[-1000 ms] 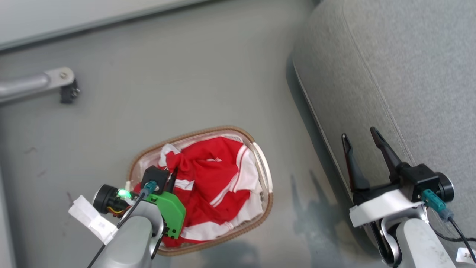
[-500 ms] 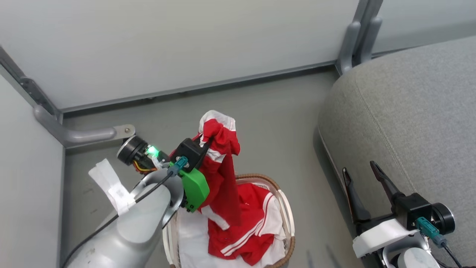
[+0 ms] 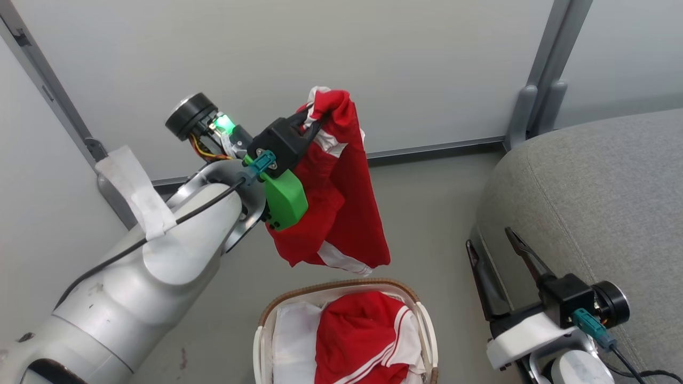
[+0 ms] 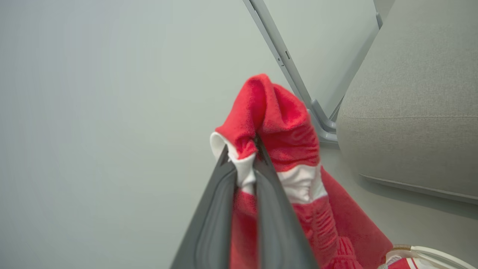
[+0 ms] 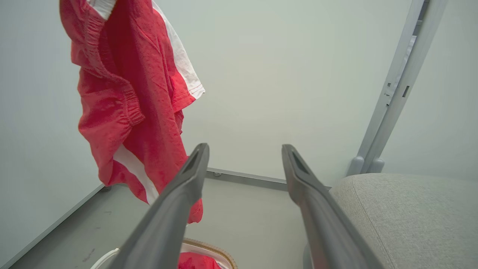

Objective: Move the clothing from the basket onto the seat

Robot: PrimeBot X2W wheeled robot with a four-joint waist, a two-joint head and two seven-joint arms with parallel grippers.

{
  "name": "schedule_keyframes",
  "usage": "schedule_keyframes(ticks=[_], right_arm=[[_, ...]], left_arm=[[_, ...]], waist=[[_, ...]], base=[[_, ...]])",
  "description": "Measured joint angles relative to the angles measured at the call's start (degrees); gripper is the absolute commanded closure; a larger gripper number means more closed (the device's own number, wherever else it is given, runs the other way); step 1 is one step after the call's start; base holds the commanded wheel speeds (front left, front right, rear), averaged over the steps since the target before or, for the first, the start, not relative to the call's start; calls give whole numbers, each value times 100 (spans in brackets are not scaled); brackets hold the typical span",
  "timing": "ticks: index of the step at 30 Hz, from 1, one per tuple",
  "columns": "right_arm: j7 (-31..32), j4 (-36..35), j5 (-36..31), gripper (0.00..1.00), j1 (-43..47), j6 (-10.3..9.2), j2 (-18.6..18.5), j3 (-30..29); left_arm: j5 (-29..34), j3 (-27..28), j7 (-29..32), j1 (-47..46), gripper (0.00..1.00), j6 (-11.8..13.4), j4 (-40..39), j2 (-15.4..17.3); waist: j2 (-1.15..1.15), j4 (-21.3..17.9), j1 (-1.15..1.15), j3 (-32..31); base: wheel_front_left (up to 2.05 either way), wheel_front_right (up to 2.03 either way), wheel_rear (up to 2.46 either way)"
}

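My left gripper (image 3: 316, 113) is shut on a pair of red shorts with white stripes (image 3: 341, 213), which hangs free above the basket (image 3: 341, 290). In the left wrist view the fingers (image 4: 269, 209) pinch a white edge of the shorts. The basket, white with a brown woven rim, stands on the floor at the bottom of the head view and holds more red and white clothing (image 3: 363, 336). The grey seat (image 3: 597, 202) lies to the right. My right gripper (image 3: 491, 237) stands open beside the seat's edge, its fingers (image 5: 179, 201) holding nothing; the hanging shorts (image 5: 127, 97) show to its left.
Pale wall panels with grey metal posts (image 3: 539, 90) close off the back. A grey floor (image 3: 427, 213) lies between the basket and the seat. The seat's back corner (image 5: 403, 213) shows in the right wrist view, next to a post (image 5: 396, 93).
My left arm has risen with the red shorts, lifting them clear out of the basket. The head camera has tilted up, so the basket has slid to the bottom of the view.
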Motion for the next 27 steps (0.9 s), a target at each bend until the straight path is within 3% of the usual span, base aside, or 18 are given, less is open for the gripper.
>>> schedule_keyframes(ticks=[14, 27], right_arm=[[-1, 245, -369, 0, -801, 0, 1, 878], [-8, 811, -697, 0, -1294, 0, 1, 839]], left_arm=[[-238, -511, -176, -568, 100, 0, -485, -115], [-245, -781, -212, -689, 100, 0, -1181, -247]], waist=[[0, 137, 0, -31], [0, 481, 0, -26]], base=[[0, 0, 0], [0, 0, 0]])
